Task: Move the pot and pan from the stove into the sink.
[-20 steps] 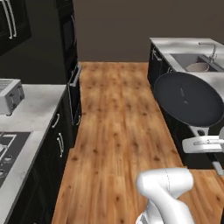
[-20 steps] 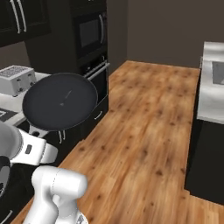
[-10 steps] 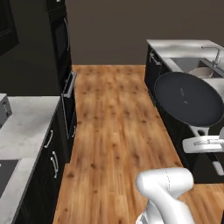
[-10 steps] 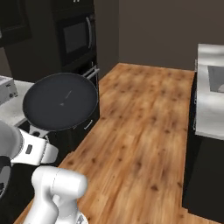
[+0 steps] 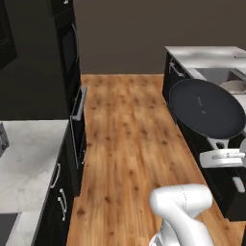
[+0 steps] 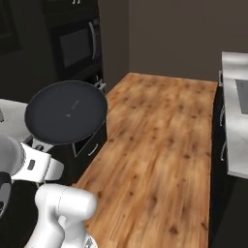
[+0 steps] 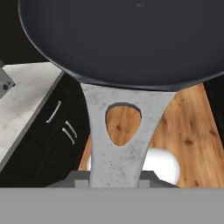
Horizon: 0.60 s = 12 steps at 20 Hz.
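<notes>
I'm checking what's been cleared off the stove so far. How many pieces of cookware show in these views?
2. The pan is held up in the gripper by its handle. The pot sits in the sink, far right in the left base view. Others may be out of frame.

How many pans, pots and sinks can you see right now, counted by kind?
pan: 1
pot: 1
sink: 1
Total: 3

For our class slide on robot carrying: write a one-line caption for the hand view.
Pincer shut on the grey handle of the black pan, carried above wooden floor.
</notes>
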{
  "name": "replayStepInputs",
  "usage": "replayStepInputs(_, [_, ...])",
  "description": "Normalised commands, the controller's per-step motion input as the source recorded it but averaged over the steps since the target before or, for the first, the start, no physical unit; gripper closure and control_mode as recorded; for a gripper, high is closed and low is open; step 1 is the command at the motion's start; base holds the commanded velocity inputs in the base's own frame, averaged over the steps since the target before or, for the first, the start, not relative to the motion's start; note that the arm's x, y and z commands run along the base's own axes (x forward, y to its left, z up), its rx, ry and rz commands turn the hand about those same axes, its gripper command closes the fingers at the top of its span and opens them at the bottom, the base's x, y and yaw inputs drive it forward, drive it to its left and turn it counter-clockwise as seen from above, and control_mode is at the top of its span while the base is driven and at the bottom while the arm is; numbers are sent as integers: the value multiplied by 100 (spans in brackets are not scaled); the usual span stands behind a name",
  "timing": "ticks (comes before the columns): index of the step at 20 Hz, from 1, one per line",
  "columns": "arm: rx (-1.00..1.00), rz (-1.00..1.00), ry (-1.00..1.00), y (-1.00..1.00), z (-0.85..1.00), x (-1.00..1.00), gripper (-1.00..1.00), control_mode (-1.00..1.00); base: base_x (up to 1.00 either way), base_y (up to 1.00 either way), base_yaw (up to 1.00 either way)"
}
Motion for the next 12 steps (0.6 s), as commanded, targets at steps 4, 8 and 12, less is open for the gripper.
replayStepInputs(4, [0,0,0,0,0,0,100,100,68,19,0])
replayStepInputs(8, [0,0,0,0,0,0,100,100,76,16,0])
replayStepInputs(12, [0,0,0,0,0,0,100,100,85,19,0])
